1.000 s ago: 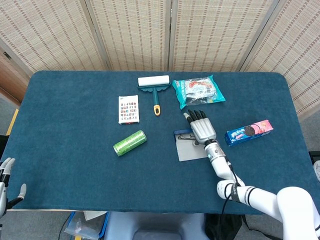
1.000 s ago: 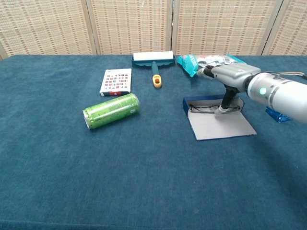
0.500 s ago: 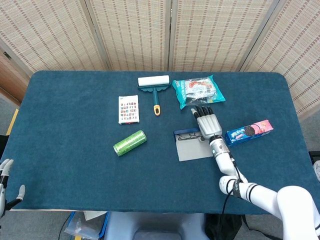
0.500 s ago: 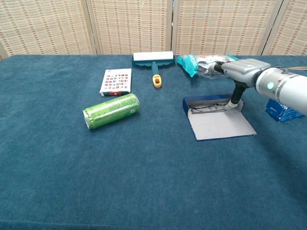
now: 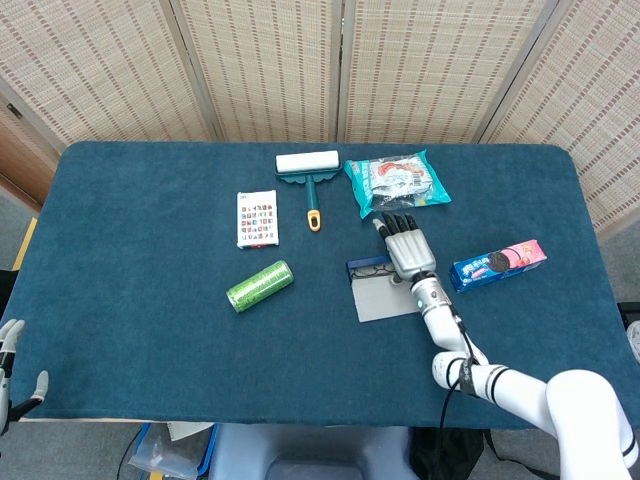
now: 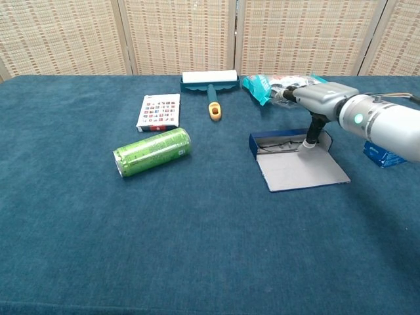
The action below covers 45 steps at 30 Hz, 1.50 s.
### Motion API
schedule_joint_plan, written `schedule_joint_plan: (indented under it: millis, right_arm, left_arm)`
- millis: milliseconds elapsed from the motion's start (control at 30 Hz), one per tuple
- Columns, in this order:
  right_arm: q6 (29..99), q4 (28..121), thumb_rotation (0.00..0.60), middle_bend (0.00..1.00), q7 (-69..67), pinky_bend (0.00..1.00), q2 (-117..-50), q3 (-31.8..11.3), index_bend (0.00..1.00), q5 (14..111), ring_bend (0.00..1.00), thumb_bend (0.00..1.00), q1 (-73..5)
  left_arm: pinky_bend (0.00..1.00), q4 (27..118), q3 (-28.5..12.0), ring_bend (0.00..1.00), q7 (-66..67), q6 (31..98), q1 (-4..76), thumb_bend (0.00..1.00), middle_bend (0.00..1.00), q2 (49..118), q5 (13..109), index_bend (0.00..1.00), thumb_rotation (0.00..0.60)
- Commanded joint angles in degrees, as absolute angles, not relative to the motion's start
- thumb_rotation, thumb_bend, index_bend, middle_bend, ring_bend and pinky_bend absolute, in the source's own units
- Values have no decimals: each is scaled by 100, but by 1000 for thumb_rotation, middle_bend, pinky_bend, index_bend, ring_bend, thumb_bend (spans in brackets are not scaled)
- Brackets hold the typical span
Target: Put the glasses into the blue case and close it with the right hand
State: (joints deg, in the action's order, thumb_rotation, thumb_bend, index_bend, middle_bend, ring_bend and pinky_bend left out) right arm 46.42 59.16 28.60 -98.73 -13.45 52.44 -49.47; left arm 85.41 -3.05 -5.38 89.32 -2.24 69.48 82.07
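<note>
The blue case (image 5: 355, 268) (image 6: 254, 143) lies open right of the table's middle, its grey lid (image 5: 383, 300) (image 6: 305, 170) folded flat toward me. The thin dark-framed glasses (image 5: 375, 268) (image 6: 275, 147) lie inside the tray. My right hand (image 5: 405, 248) (image 6: 318, 100) hovers over the case's right end, fingers stretched out and holding nothing. One fingertip (image 6: 307, 142) reaches down to the tray's right end. My left hand (image 5: 8, 350) hangs off the table's near left corner, fingers apart and empty.
A green can (image 5: 259, 285) (image 6: 152, 151) lies on its side left of the case. Behind are a card box (image 5: 257, 218), a lint roller (image 5: 309, 168) and a teal snack bag (image 5: 397, 182). A blue biscuit box (image 5: 497, 264) lies right of the case.
My right hand swung right half a second ago and has come back left over the case's right end. Its fingertip stayed down at the tray's end. The case stays nearly put, but the glasses have shifted deeper into the tray.
</note>
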Motion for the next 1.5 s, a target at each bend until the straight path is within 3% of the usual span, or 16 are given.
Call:
schedule_joint_plan:
  millis: [33, 267, 467, 933, 1500]
  right_arm:
    - [4859, 6246, 600, 0, 2747, 0, -9712, -1254, 0, 5418, 0, 37, -4780]
    - [5748, 7291, 600, 0, 2343, 0, -9168, -781, 0, 6320, 0, 85, -4143]
    - [6223, 7659, 600, 0, 2119, 0, -8946, -450, 0, 6791, 0, 96, -3701]
    - [5977, 6975, 600, 0, 1769, 0, -9284, -311, 0, 7094, 0, 105, -3522]
    - [5714, 6587, 600, 0, 1728, 0, -9492, -510, 0, 7138, 0, 105, -3568]
  left_arm:
    - [0, 8534, -302, 0, -548, 8928, -227, 410, 0, 6948, 8205, 0, 600]
    - [0, 8562, -295, 0, -526, 8953, -207, 410, 0, 6944, 8295, 0, 600]
    - [0, 8605, -262, 0, -465, 8933, -180, 410, 0, 6955, 8373, 0, 600]
    - [0, 8610, -228, 0, -413, 8921, -186, 411, 0, 6974, 8389, 0, 600]
    - [0, 8576, -245, 0, -420, 8896, -169, 410, 0, 7000, 8366, 0, 600]
